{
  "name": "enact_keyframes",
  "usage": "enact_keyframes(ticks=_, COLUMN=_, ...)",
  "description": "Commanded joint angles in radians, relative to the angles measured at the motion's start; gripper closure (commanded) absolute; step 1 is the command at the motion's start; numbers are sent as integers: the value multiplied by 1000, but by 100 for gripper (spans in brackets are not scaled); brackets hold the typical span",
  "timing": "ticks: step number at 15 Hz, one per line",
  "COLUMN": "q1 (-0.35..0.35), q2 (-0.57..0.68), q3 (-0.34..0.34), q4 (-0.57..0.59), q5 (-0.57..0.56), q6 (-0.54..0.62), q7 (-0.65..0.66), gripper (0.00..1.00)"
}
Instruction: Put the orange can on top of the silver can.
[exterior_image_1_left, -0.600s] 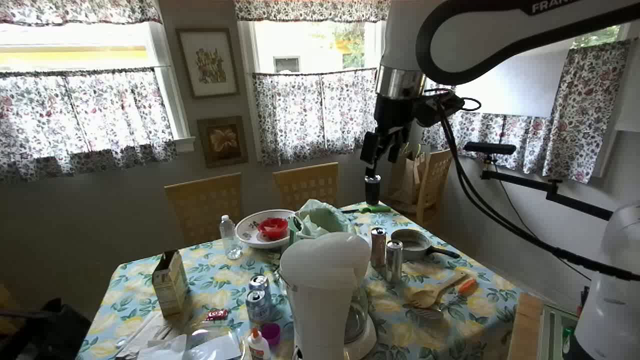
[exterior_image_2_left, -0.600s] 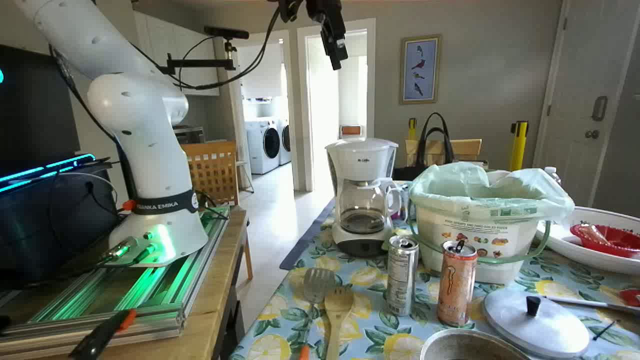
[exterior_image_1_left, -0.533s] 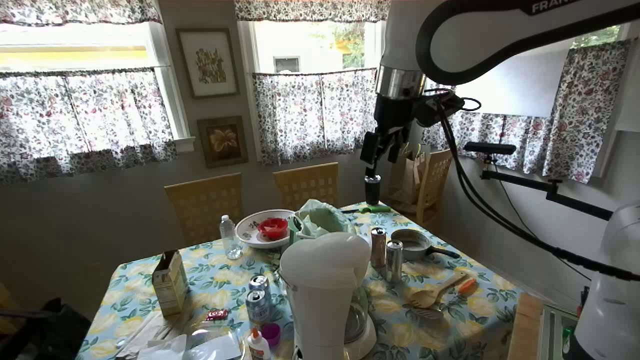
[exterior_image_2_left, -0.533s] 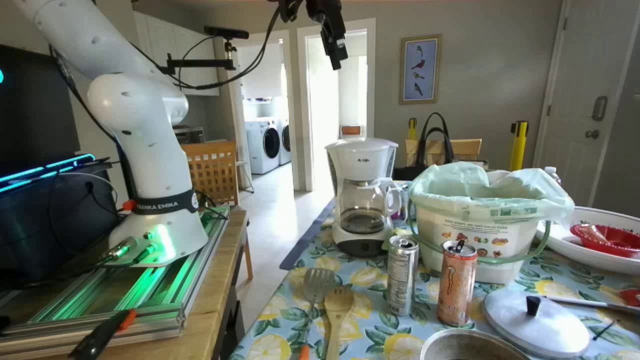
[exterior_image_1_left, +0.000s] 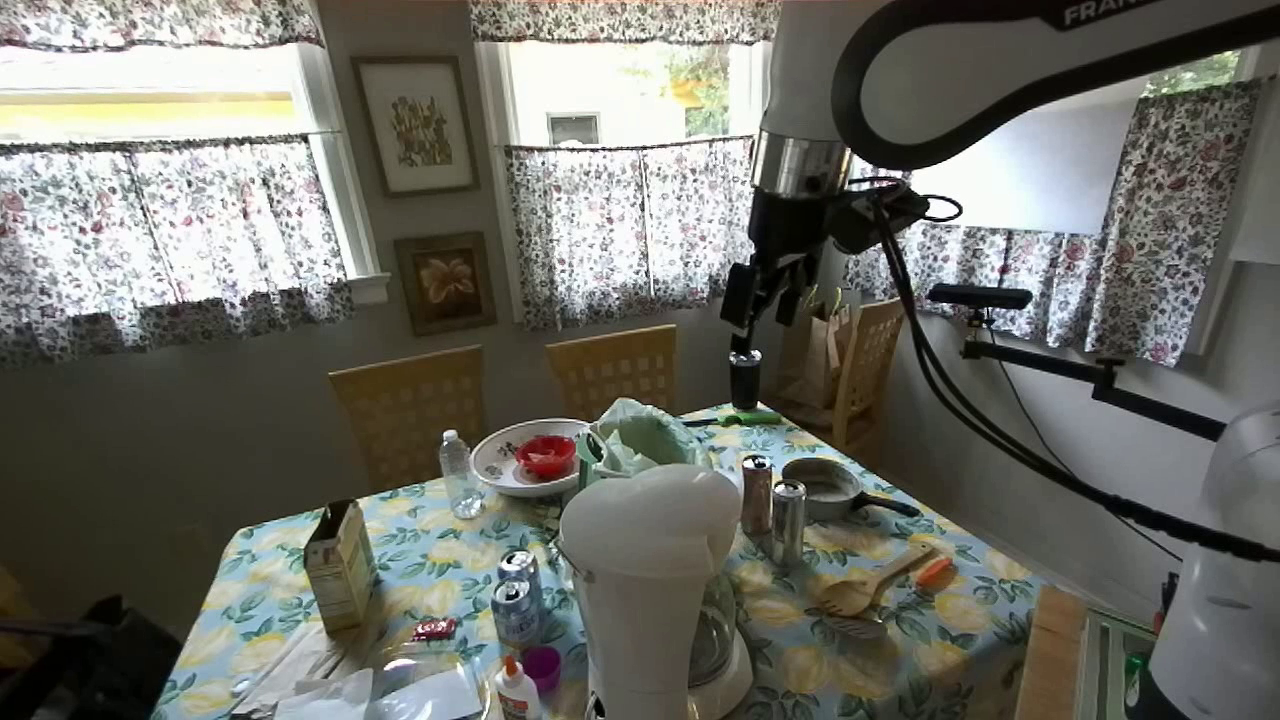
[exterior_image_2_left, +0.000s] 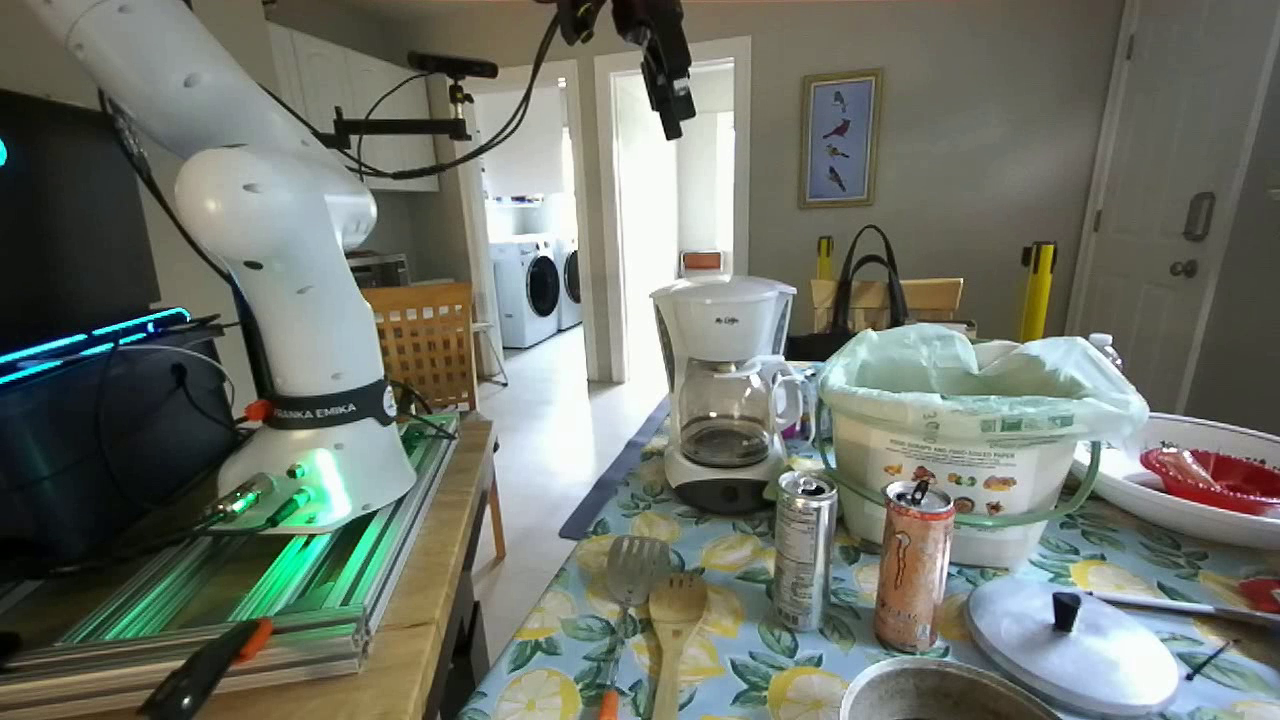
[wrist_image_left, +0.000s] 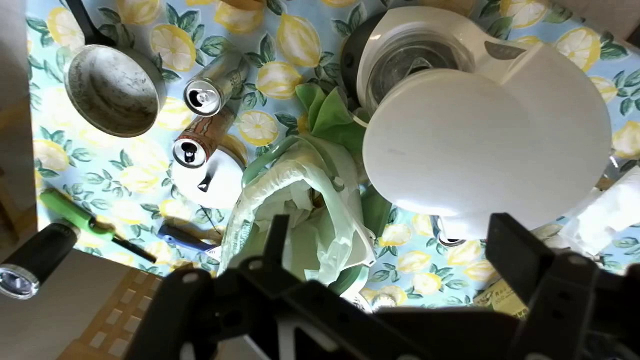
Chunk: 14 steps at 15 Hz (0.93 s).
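- Yr gripper: fingers spread wide, up high over the tablecloth (lemon print).
- You've got the orange can upright on it, btwn the silver can & the lid in an exterior view.
- That silver can's upright too, just beside the orange can w/ a gap.
- Yr wrist view: pan nr both cans.
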Motion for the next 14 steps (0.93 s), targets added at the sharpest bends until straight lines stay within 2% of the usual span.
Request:
enact_keyframes(ticks=1, q1=13, q2=2, q3=-10, q4=2, q5=-7, q6=-3, q7=6, gripper=0)
enact_keyframes(ticks=3, q1=13, q2=2, q3=-10, q4=2, q5=-7, q6=-3, q7=6, gripper=0)
enact_keyframes(ticks=5, q1=-19, q2=55, q3=-27, q4=33, q5=10, q6=11, q7=63, gripper=0)
enact_keyframes(ticks=9, q1=-54, q2=156, q3=-128, q4=41, q5=48, q6=84, q7=48, gripper=0)
enact_keyframes(ticks=14, q1=-51, q2=273, q3=-235, q4=54, q5=116, q6=232, q7=-75, gripper=0)
